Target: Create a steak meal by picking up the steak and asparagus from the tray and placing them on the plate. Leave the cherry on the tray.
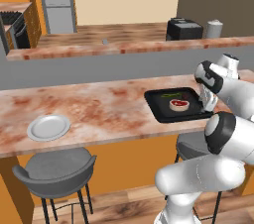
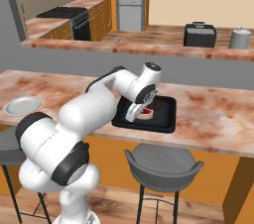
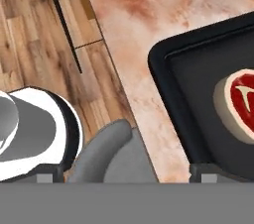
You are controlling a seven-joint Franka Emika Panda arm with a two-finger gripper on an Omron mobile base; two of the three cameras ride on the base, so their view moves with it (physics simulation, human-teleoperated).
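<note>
All three pictures are rendered with even, diffuse illumination; no single light source is identifiable. Brightness is moderate throughout, with no dim zones. Shadows are soft and faint: slight shading lies under the stool (image 1: pixel 57 168) below the tabletop (image 1: pixel 99 106). The white arm (image 1: pixel 223 139) shows smooth shading and mild highlights on its curved shells, without harsh glare. The tray (image 1: pixel 176 104) renders near-uniform black, with only a faint sheen along its rim in the hand view. Resolution is low; edges appear slightly soft and jagged. No motion blur and no edge distortion are visible. Focus is uniform near and far.
</note>
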